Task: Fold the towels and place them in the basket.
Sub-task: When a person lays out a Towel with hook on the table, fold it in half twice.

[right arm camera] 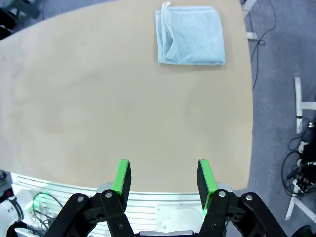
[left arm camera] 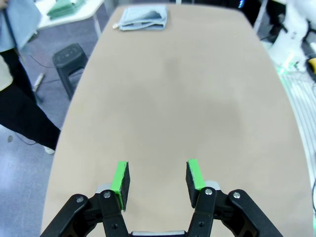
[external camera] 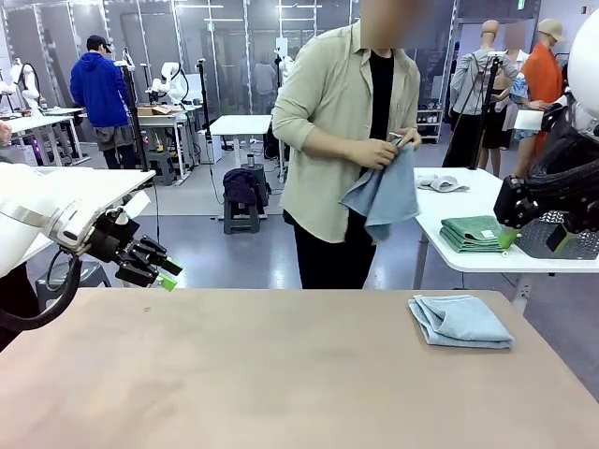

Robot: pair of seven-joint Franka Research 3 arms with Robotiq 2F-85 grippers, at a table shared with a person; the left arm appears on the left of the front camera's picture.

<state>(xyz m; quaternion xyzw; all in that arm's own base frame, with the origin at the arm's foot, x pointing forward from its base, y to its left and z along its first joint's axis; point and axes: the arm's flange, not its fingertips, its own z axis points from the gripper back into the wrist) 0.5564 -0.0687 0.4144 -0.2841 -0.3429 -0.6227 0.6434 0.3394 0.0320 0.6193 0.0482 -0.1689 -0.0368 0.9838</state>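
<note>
Matte tan tabletop [external camera: 281,374], smooth, rounded at its corners, in a bright workshop hall. Left gripper [left arm camera: 158,180]: black linkage, flat green pads [left arm camera: 120,180] parted with bare air between them, poised above the table's left end. Right gripper [right arm camera: 164,180] spread just as wide and gripping nothing, raised at the table's right side. Farther out, a folded towel [right arm camera: 191,35], pale grey-blue terry, plump and roughly square, flat near the table's far right corner, a small white loop [right arm camera: 165,6] poking from one edge. Beyond the far edge, a second towel [external camera: 384,192] of the same soft cloth, drooping in loose folds from a person's hands [external camera: 374,152]. To the right, a white side table [external camera: 468,201] bearing a stack of dark green folded towels [external camera: 477,232] and, just beside it, the basket [external camera: 585,245], dark grey lattice mesh, partly hidden behind the right arm. Grey floor, glass partitions and more white tables behind.
</note>
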